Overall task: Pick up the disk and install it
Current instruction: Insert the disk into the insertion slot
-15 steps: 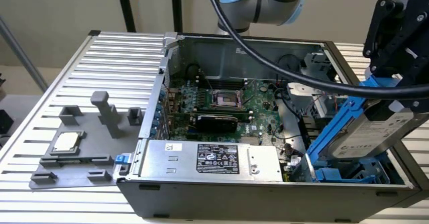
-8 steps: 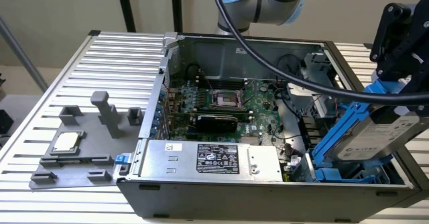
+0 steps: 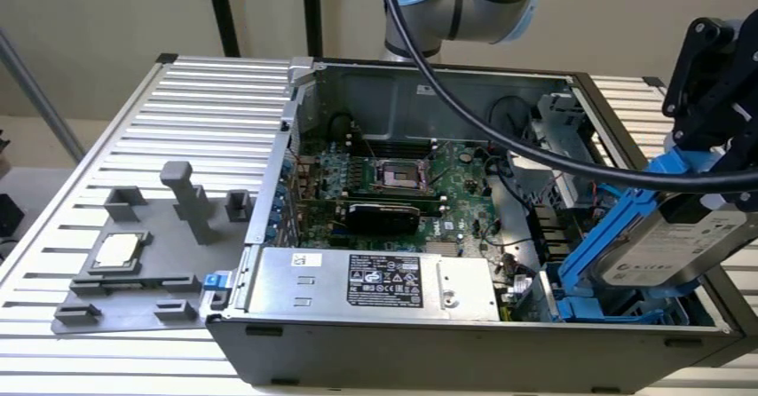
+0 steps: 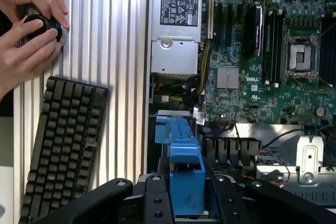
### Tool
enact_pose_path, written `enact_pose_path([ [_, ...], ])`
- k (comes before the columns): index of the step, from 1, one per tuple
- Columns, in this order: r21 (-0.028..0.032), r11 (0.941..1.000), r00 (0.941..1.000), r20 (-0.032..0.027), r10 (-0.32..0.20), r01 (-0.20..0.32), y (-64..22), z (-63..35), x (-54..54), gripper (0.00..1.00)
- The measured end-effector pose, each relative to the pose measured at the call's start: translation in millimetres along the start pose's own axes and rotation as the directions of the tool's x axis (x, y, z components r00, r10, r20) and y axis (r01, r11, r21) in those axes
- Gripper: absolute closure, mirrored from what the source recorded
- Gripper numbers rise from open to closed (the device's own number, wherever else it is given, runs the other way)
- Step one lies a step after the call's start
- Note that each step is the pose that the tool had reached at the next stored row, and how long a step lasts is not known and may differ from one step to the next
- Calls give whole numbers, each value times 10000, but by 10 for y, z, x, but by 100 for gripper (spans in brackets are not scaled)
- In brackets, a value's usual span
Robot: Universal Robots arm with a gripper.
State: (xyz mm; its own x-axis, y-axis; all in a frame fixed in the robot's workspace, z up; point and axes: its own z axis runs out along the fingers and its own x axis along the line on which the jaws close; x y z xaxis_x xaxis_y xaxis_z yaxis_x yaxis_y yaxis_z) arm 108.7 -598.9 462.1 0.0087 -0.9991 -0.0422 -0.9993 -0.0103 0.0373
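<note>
Pick-up looked done and the install not yet. In the exterior view the tool (image 3: pixel 716 161) was clenched on the disk (image 3: pixel 681 241), which hung tilted, label showing, over the case (image 3: pixel 474 343) at the exterior view's right end. The disk was clear of the desk (image 3: pixel 213 103) and partly down among the blue bay parts (image 3: pixel 592 254). I judged it not seated, since it leaned at an angle and most of it stood above the case rim.

The open case held a motherboard (image 3: pixel 391 178) in the middle, a silver power supply (image 3: pixel 373 281) along the near wall and loose cables toward the right. On the desk at the exterior view's left lay a grey tray (image 3: pixel 71 312) carrying a small square chip (image 3: pixel 119 251).

In the wrist view the tool (image 4: pixel 186 200) gripped the disk (image 4: pixel 185 166) by its blue frame, a black finger (image 4: pixel 157 203) pressed to either side. Beyond it lay the inside of the case, with the motherboard (image 4: pixel 262 51) and the power supply (image 4: pixel 176 30). Beside the case on the desk (image 4: pixel 126 51) lay a keyboard (image 4: pixel 63 145), and a person's hands (image 4: pixel 26 30) rested on a round black knob (image 4: pixel 44 24).
</note>
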Motion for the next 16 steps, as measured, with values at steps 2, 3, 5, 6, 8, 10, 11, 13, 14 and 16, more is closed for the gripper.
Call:
enact_pose_path([
  [2, 1, 10000, 10000, 1, 40, -40, -8, 3, -17, 67],
  [3, 2, 10000, 10000, 1, 43, -43, -8, 3, -19, 67],
  [5, 2, 10000, 10000, 1, 46, -46, -8, 8, -19, 67],
  [6, 2, 10000, 10000, 2, 46, -46, -8, 13, -19, 67],
  [8, 2, 10000, 10000, -1, 47, -47, -9, 25, -24, 67],
  [10, 2, 10000, 10000, 2, 47, -47, -10, 43, -27, 67],
  [11, 2, 10000, 10000, 1, 46, -46, -10, 50, -29, 67],
  [13, 2, 10000, 10000, 0, 46, -46, -11, 61, -33, 67],
  [14, 2, 10000, 10000, 2, 46, -46, -11, 67, -33, 67],
  [16, 2, 10000, 10000, 0, 47, -47, -11, 73, -34, 67],
])
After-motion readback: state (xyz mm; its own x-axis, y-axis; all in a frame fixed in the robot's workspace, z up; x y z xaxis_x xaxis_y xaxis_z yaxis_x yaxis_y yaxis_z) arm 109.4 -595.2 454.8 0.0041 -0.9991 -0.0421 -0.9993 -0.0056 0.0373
